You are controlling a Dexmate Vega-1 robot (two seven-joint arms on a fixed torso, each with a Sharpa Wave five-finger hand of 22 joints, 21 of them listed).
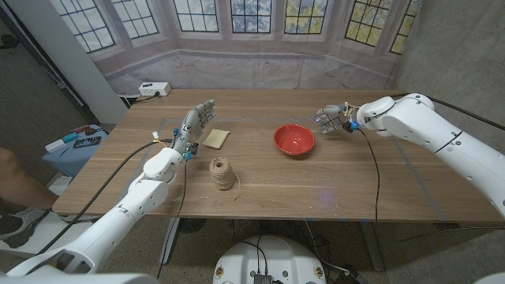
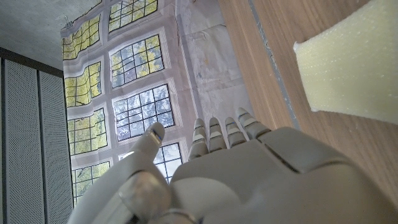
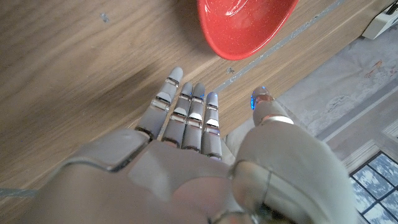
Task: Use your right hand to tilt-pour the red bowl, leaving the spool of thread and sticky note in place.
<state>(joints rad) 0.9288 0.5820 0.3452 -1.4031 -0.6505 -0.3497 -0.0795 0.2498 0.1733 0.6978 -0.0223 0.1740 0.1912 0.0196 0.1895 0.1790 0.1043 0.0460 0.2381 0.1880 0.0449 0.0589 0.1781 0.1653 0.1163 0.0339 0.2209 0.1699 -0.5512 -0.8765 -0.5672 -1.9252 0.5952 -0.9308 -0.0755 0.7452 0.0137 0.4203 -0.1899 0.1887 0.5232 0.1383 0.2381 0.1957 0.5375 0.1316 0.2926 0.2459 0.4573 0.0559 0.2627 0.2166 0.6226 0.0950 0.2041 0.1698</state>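
Head view shows the right hand held above the wooden table, near the far right part of it, with its fingers spread apart and nothing in them. It is beside the red bowl but apart from it, with bare wood between the fingertips and the rim. The bowl sits upright on the table near the middle, and its inside looks glossy.

From the right wrist view, the right hand reaches out with its fingers straight and side by side, the thumb off to one side. The red bowl lies just past the fingertips, not touched by them.

The left hand is raised over the left part of the table, fingers extended and holding nothing. Just beside it lies the yellow sticky note, flat on the wood. Nearer the robot stands the spool of thread, wound with brown twine, well apart from the bowl.

In the left wrist view, the left hand shows its palm with the fingers stretched out, and the sticky note lies on the table close by. A window backdrop hangs behind the table. A white power strip sits at the table's far left corner.
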